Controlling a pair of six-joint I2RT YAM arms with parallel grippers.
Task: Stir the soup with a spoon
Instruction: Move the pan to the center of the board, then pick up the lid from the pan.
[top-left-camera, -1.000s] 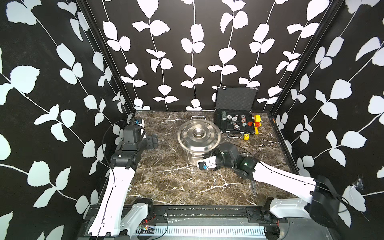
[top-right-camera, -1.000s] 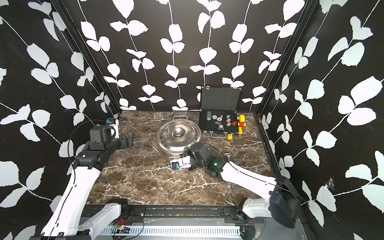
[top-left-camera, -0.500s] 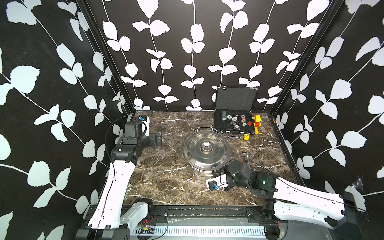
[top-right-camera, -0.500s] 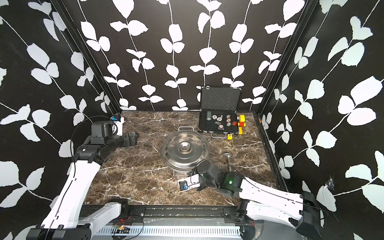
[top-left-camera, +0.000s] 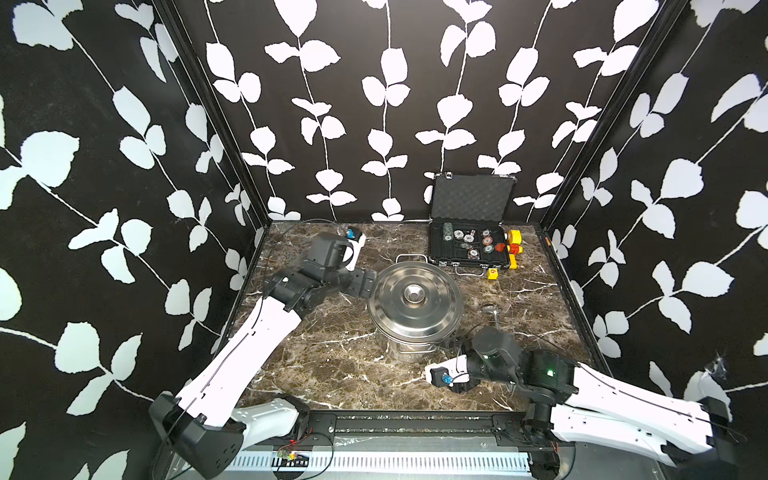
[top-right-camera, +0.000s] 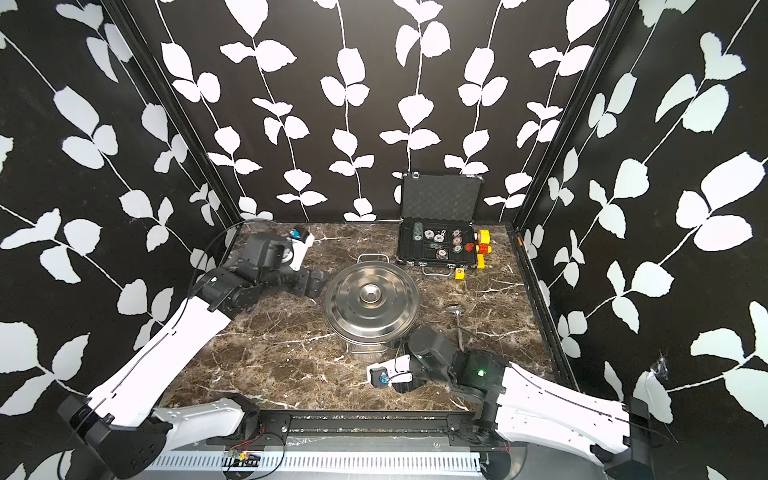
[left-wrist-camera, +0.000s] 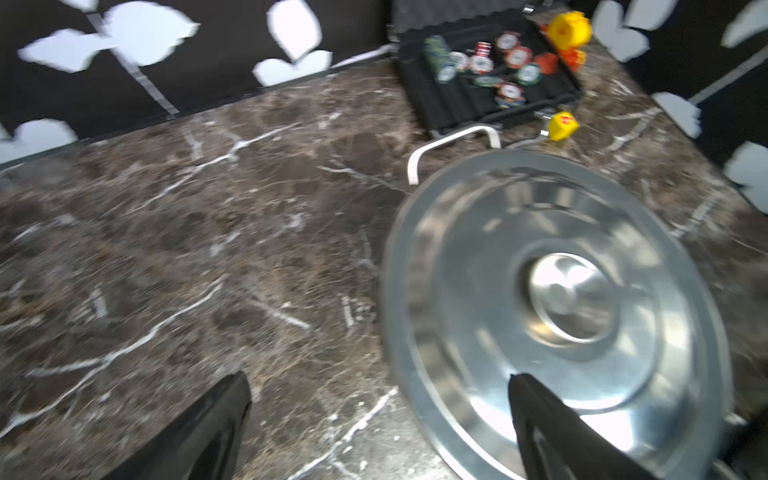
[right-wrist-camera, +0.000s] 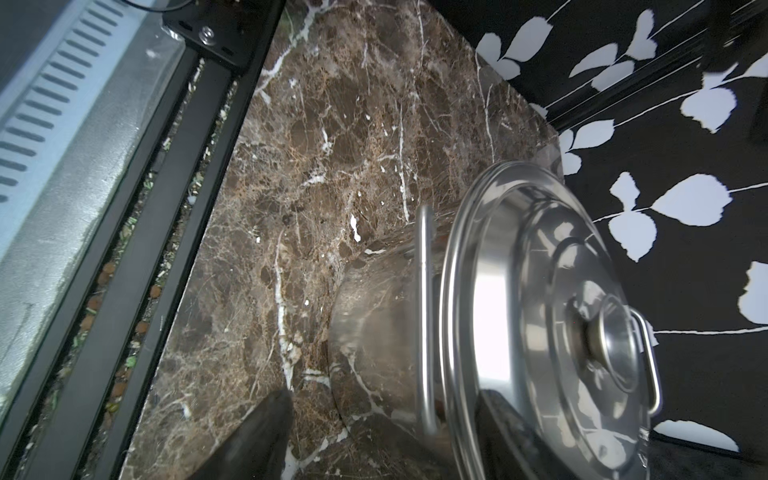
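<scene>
Stockpot (top-left-camera: 390, 343), with its lid (top-left-camera: 415, 296) seated on it, is standing mid-desk between the two tools. Right tool (right-wrist-camera: 382, 419) is hanging low at the pot's near side, jaws standing well apart and gripping nothing. In the right wrist view the near loop handle (right-wrist-camera: 424, 311) is lying between its fingers, and contact cannot be judged. Left tool (left-wrist-camera: 380, 392) is spreading fully wide and empty at the lid's left rim. One finger (left-wrist-camera: 540, 415) is overlapping that rim in the left wrist view, short of the knob (left-wrist-camera: 569, 297). Ladle (top-right-camera: 454, 310) is lying flat on the desk (top-left-camera: 324, 353) to the pot's right, just behind the right wrist and untouched. Judged risks: the lid is blocking any stirring, and a pinch on its slick rim rather than the knob is likely to slip or shove the pot. The right arm, swinging back, could knock the ladle away. The thin handle, flat on the stone, is offering little for the fingers to catch.
</scene>
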